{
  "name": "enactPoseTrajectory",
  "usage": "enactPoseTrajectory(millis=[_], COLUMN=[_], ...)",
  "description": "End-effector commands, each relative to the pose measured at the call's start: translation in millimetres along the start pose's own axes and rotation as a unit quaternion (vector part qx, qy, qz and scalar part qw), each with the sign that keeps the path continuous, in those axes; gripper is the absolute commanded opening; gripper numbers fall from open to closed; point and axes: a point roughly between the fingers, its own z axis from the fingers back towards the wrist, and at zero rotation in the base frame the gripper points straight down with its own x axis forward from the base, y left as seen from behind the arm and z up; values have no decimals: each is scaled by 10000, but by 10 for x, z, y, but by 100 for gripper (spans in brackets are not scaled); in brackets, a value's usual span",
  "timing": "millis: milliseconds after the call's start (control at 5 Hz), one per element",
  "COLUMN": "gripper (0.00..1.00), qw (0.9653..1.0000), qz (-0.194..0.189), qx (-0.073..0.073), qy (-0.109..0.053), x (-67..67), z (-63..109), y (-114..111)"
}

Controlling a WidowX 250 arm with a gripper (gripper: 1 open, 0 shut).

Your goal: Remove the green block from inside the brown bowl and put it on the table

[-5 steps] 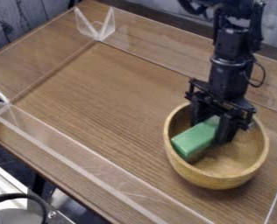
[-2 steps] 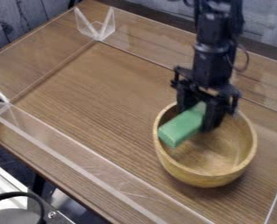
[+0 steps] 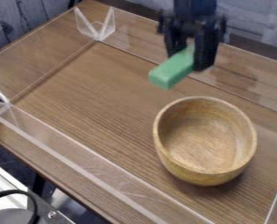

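Green block (image 3: 173, 68) hangs tilted above the table (image 3: 82, 96), up and left of the brown bowl (image 3: 207, 140), pinched at its upper end by your gripper's (image 3: 193, 54) jaws. You see the bowl's interior bare. A second ago the block lay inside it; the bowl has shifted slightly left.

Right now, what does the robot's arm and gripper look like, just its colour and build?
The gripper is black, with two dark fingers hanging from a blocky black mount at the top of the frame. The arm above it is dark too, but the picture's edge cuts most of it off and the frame is blurred. No cables, markings or labels can be made out.
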Motion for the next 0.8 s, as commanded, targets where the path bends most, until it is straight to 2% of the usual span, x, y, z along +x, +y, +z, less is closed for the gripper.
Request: enactPoseTrajectory(millis=[0,200,600], gripper=[0,0,0], qw=[9990,9982,9967], qz=[-334,-568,-786], qx=[21,-7,-82], qy=[-284,-203,186], x=[-90,-232,-263], z=[81,-82,-271], y=[-191,-304,-535])
